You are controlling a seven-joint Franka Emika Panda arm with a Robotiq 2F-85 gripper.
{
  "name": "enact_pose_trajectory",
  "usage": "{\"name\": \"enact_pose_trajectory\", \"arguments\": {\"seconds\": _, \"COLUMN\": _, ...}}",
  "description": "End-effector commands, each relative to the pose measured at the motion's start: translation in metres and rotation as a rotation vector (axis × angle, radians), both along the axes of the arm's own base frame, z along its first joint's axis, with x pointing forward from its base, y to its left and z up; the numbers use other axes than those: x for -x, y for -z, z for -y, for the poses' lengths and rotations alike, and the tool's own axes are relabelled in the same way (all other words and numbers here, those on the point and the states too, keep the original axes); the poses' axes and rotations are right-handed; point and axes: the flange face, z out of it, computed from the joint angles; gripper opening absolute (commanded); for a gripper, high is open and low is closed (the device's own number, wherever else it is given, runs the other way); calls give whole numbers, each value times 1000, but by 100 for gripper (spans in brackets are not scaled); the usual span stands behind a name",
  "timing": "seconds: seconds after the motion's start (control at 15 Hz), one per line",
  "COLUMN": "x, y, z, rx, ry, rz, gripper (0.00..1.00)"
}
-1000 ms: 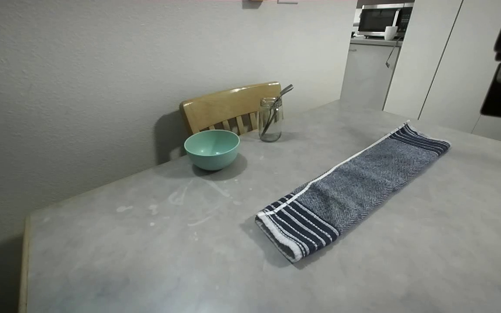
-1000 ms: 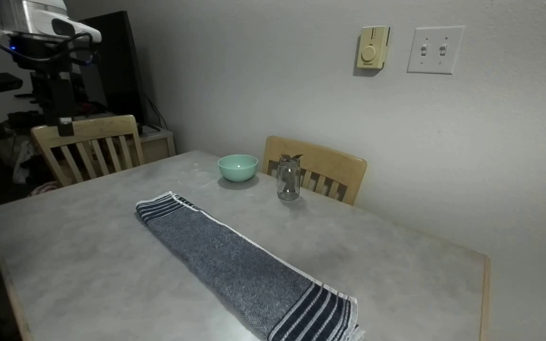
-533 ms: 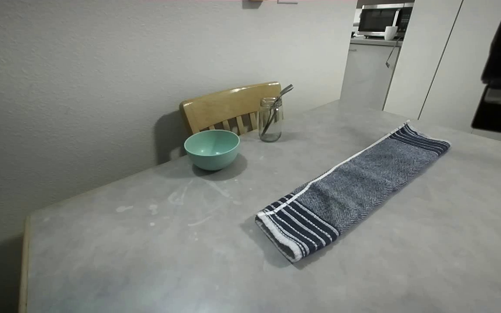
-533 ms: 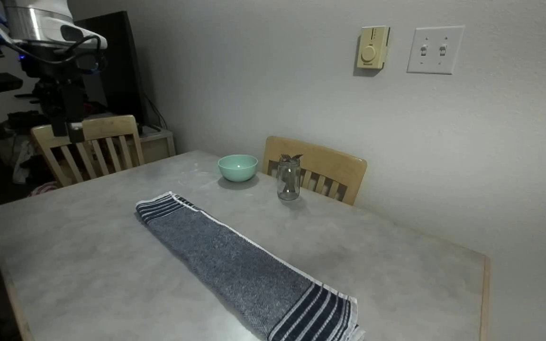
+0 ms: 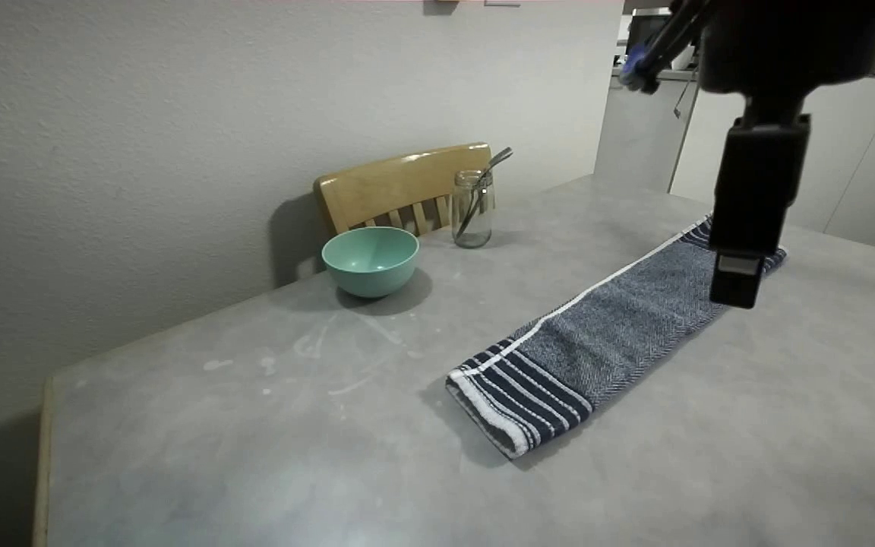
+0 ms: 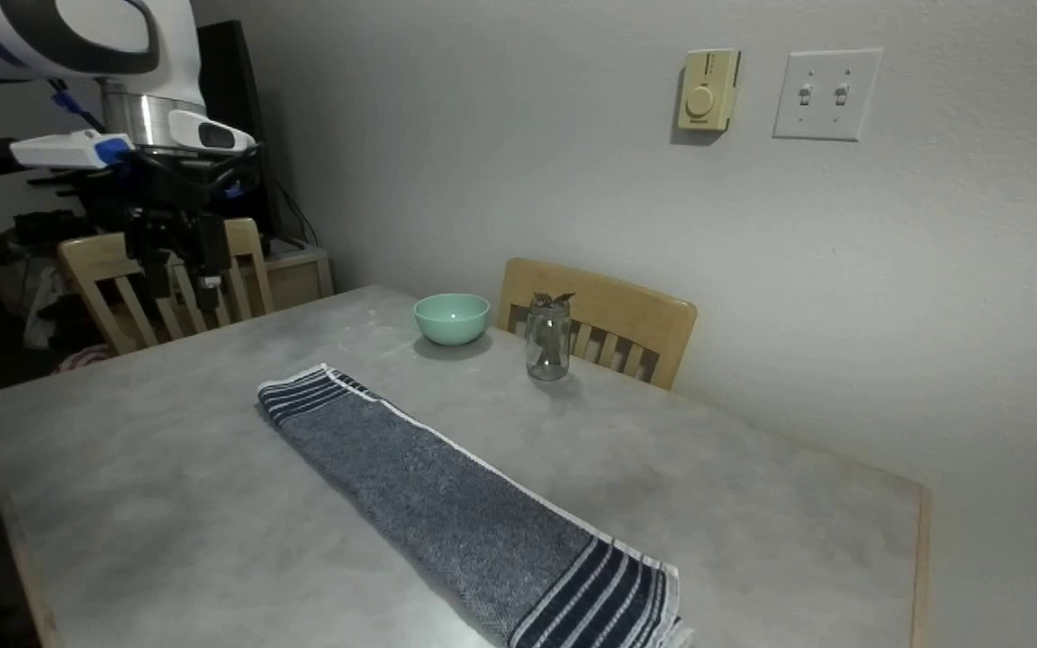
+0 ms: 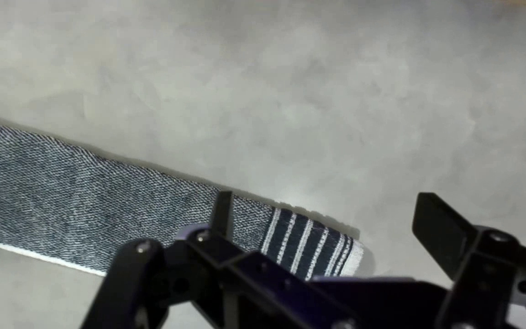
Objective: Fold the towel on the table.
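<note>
The towel (image 5: 627,319) is a long, narrow blue-grey cloth lying flat on the grey table (image 5: 255,456), with white-striped dark bands at both ends. It also shows in an exterior view (image 6: 455,495) and in the wrist view (image 7: 85,196). My gripper (image 7: 325,203) is open and empty. In the wrist view its fingers stand either side of one striped end, partly covering it. In an exterior view the gripper (image 6: 182,286) is in the air, above and beyond the far striped end. In an exterior view a dark finger (image 5: 736,281) overlaps part of the towel.
A teal bowl (image 5: 371,262) and a glass jar (image 5: 472,220) with cutlery stand near the wall side of the table. A wooden chair (image 6: 604,297) is behind them. Another wooden chair (image 6: 113,261) stands behind the gripper. The table's edge (image 6: 922,558) is wood-trimmed.
The arm and gripper have moved lower and farther in over the table, leftward in an exterior view and rightward in an exterior view. The towel, bowl and jar have not moved.
</note>
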Motion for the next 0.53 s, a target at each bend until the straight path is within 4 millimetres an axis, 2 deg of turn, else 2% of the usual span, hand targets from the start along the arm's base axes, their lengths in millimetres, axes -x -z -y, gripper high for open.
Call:
{"name": "enact_pose_trajectory", "arguments": {"seconds": 0.0, "x": -4, "y": 5, "z": -2, "rx": -3, "ry": -10, "rz": -10, "gripper": 100}}
{"name": "enact_pose_trajectory", "arguments": {"seconds": 0.27, "x": -8, "y": 10, "z": -3, "rx": 22, "ry": 36, "rz": -29, "gripper": 100}}
{"name": "enact_pose_trajectory", "arguments": {"seconds": 0.47, "x": -23, "y": 17, "z": -11, "rx": -35, "ry": 112, "rz": -26, "gripper": 100}}
